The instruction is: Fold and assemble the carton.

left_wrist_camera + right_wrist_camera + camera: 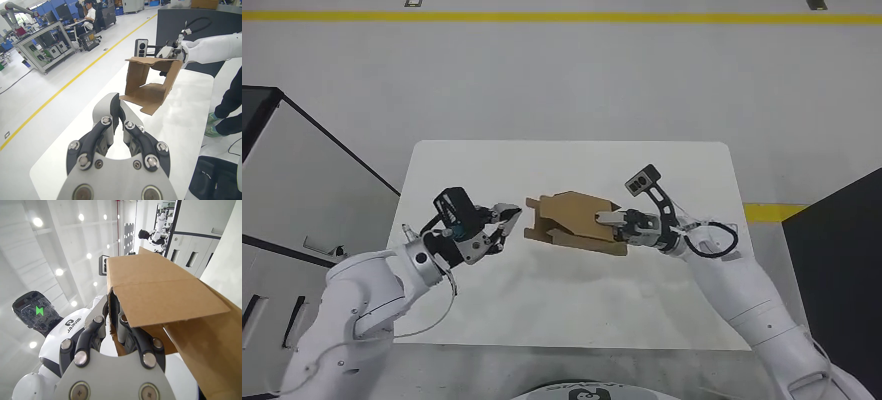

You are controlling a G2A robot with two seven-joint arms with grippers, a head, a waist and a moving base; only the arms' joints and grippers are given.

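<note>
Fingers, right: right gripper (113,315) clenched on one wall edge of the carton (572,222), steadying it over the table (572,300).
Fingers, left: left gripper (118,106) closed and empty, near the carton's open end.
Purpose: open end probably presented for flap folding.

The setting is an industrial robotics laboratory on an open, factory-style floor. Indicators: a pale sealed floor marked with a yellow line (83,71), an aluminium-frame bench (37,37) carrying control boxes and green cabling, a grey articulated arm (11,7) beyond it, and desks with monitors (62,10) before blue partitions (70,3). A high white ceiling with round lamps (37,221), a second white robot (157,236) in the distance and the plain white worktop (572,300) mark a test area.
</note>
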